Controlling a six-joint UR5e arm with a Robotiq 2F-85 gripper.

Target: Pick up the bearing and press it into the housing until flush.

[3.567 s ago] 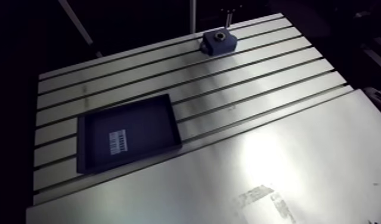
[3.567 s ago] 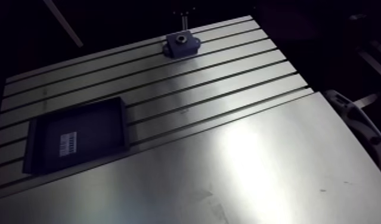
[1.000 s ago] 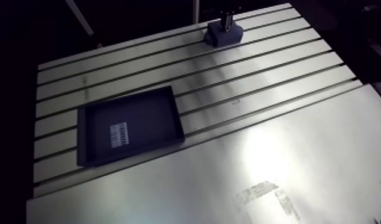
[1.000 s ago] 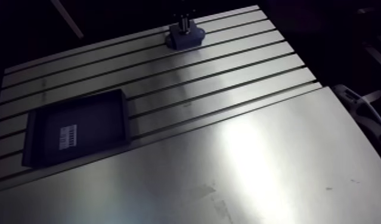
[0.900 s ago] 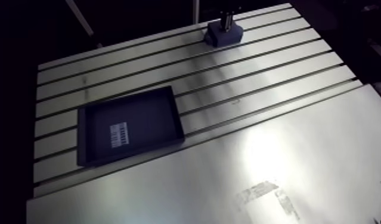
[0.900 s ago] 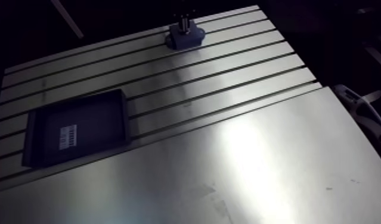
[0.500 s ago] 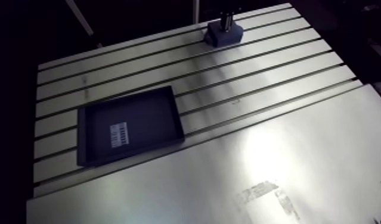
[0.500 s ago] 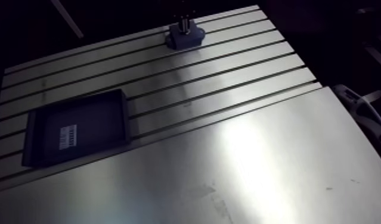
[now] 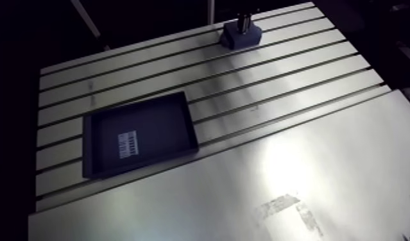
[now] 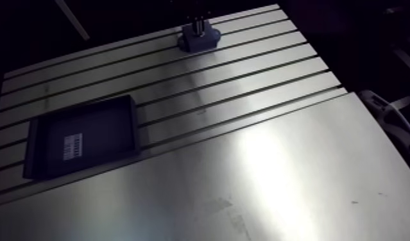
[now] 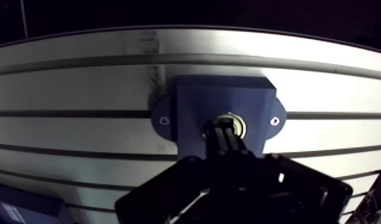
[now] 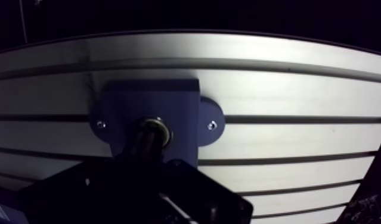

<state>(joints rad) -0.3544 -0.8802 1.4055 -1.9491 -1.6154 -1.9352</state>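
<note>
Now | end effector [image 11: 223, 130] seemingly clenched atop bearing [image 11: 239, 124] | housing [image 9: 242, 40] upper centre, arm view | press squarely down until flush.

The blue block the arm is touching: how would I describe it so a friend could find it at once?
On the slotted aluminium table, look to the far edge, away from the flat dark tray. The housing is the small blue block there, right under the gripper. Unlike the tray it is chunky, with two rounded ears and a shiny bearing ring in its middle.
</note>
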